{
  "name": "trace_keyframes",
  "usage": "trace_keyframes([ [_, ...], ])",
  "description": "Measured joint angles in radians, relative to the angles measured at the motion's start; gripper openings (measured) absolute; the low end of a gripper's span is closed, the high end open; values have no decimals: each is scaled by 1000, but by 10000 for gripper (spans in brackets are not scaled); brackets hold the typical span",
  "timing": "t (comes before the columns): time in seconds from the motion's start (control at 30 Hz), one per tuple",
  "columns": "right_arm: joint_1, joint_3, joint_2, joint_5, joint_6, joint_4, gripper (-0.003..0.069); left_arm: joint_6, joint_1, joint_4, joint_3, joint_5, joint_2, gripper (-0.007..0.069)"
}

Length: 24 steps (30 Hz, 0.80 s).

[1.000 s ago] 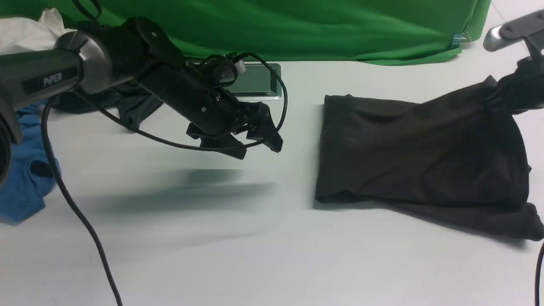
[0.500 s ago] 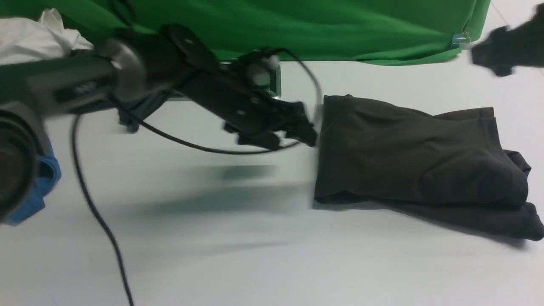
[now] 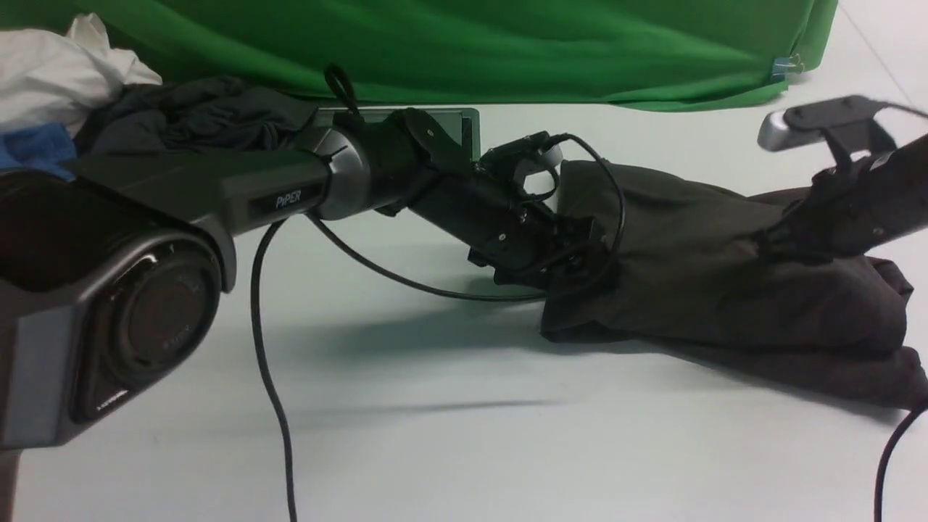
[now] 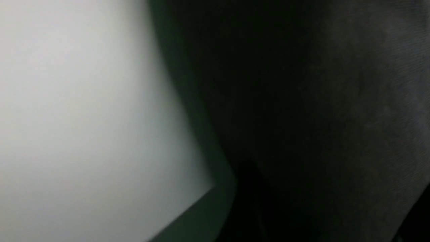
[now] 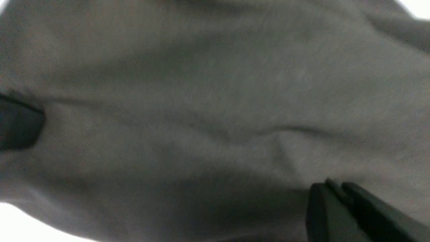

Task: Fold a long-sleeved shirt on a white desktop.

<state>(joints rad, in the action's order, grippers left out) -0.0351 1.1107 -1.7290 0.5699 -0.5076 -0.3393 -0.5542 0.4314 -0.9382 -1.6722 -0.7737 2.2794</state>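
The shirt [image 3: 710, 290] lies part-folded on the right of the desktop [image 3: 435, 435]. Within the last second the right gripper [image 3: 768, 243] drops the raised corner and returns over the cloth, fingers [image 5: 20, 124] nearly shut. The left gripper [image 3: 573, 264] crosses from mid-table to the shirt's left edge, and it is still open. Another fold is probably being set up.

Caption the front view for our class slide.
Left gripper at the left edge and right gripper over the middle of the long-sleeved shirt lying on the white desktop.
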Motion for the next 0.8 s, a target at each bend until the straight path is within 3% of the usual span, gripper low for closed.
trace_keyframes([
  [0.17, 0, 0, 107, -4, 3, -30, 31, 5, -65, -3, 0, -101, 4, 139],
  [0.23, 0, 0, 141, -3, 3, -49, 34, 5, -95, -1, 1, -121, -3, 91],
  [0.4, 0, 0, 251, 15, 0, -65, 41, 14, -201, 84, 16, -175, -91, 90],
  [0.5, 0, 0, 332, 19, 0, -67, 50, 32, -263, 137, 129, -152, -222, 90],
  [0.7, 0, 0, 393, 24, 0, -71, 69, 31, -288, 157, 488, 25, -429, 90],
  [0.8, -9, -1, 398, 24, 0, -75, 80, 24, -290, 178, 676, 208, -503, 90],
])
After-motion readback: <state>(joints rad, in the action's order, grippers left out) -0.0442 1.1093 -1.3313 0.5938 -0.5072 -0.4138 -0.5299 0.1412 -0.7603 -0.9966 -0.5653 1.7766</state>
